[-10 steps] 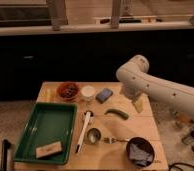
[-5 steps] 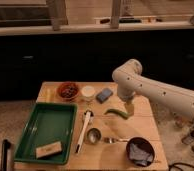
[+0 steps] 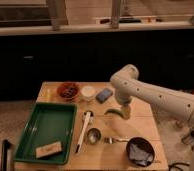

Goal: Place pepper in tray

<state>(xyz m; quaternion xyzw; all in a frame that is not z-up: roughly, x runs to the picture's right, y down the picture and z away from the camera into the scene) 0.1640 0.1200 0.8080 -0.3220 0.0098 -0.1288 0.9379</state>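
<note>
- The small, curved green pepper point(image 3: 113, 112) lay on the light wooden surface point(image 3: 146, 120) at centre frame, to the right of the tray and well apart from it.
- The white robot arm's point(image 3: 155, 97) tool point(image 3: 125, 111) hung at the pepper's right end as seen in the frame; whether it was touching it or clear of it could not be told. Whether it was apart, together or clamped could not be told either.
- The rectangular green plastic tray point(image 3: 47, 125), lower left, held only a tan block point(image 3: 49, 149).
- Judged from this, the carry and release remained to be done; whether the grasp did too could not be told.

A white utensil point(image 3: 83, 131) lies between the tray point(image 3: 45, 125) and the pincer point(image 3: 124, 111), which hangs at the right end of the pepper point(image 3: 113, 112).
</note>
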